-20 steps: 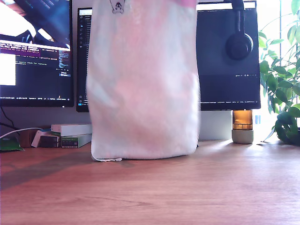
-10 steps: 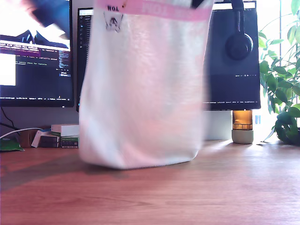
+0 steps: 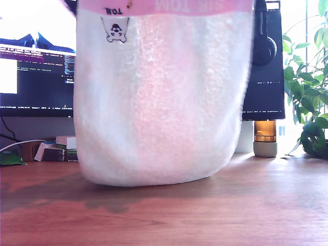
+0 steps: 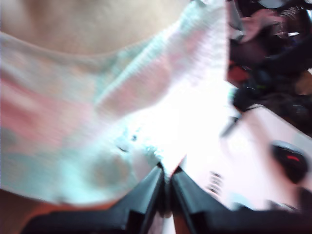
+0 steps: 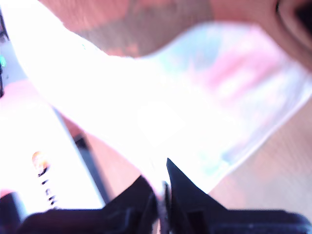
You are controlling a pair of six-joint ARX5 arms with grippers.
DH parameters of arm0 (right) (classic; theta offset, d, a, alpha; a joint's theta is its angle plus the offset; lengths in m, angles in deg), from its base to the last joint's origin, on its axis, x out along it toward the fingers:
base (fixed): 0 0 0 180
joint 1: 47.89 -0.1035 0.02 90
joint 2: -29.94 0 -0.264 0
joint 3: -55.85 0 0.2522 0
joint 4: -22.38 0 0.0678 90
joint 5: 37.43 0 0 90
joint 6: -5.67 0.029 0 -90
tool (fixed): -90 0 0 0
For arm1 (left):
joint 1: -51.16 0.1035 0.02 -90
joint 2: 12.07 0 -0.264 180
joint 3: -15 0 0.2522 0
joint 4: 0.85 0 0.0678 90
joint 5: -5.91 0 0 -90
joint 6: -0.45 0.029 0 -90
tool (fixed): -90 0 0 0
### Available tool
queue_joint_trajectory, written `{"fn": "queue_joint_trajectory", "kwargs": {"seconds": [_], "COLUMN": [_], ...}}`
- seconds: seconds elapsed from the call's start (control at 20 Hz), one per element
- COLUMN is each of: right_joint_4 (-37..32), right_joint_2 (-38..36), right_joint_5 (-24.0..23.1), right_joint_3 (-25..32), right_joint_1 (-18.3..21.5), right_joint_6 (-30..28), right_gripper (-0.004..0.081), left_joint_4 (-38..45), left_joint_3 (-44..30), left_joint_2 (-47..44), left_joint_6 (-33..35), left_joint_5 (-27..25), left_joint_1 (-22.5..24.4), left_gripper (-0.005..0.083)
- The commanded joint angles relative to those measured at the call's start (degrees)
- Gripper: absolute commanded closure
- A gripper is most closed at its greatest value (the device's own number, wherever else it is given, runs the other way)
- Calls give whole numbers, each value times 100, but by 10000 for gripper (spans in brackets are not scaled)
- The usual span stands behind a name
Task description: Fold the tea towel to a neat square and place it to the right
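**Towel hanging in front of the monitors**

The towel (image 3: 161, 102) hangs like a broad curtain across the middle of the exterior view, fluffy terry cloth in washed-out pink, white and mint. A pink band with lettering runs along its top edge, and a small dark-outlined cartoon animal sits below it. The rounded lower edge hangs close to the wooden counter (image 3: 230, 210); whether it touches is unclear. In the wrist views, my first gripper (image 4: 165, 187) has its dark jaws pressed together on a thin edge of cloth, and my second gripper (image 5: 163, 187) pinches another edge likewise. Behind stand dark monitors (image 3: 36, 66), headphones (image 3: 262, 43) and a leafy plant (image 3: 307, 97).
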Motion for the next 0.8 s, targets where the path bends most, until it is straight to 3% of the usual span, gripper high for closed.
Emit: {"fn": "queue_joint_trajectory", "kwargs": {"seconds": [0.0, 0.2, 0.25, 0.4, 0.55, 0.75], "right_joint_4": [-802, -3480, -4210, -5790, -5429, -4162], "right_joint_2": [186, 459, 485, 472, 472, 474], "right_joint_5": [-151, -1073, -1482, -2332, -2358, -1974], "right_joint_3": [50, 48, 48, -33, -448, -590], "right_joint_1": [11, 20, 17, -61, -79, -155], "right_joint_6": [-79, 46, 72, 173, 177, 177], "right_gripper": [782, 782, 782, 782, 782, 782], "left_joint_4": [813, 3324, 3980, 4642, 4181, 2741], "left_joint_3": [-76, -74, -46, 452, 874, 892], "left_joint_2": [-48, -48, -48, -48, -68, -77], "left_joint_6": [70, 129, 131, 289, 317, 319], "left_joint_5": [-367, -1982, -2363, -2962, -2804, -1930], "left_joint_1": [46, 258, 313, 439, 457, 435], "left_gripper": [797, 797, 797, 797, 797, 797]}}
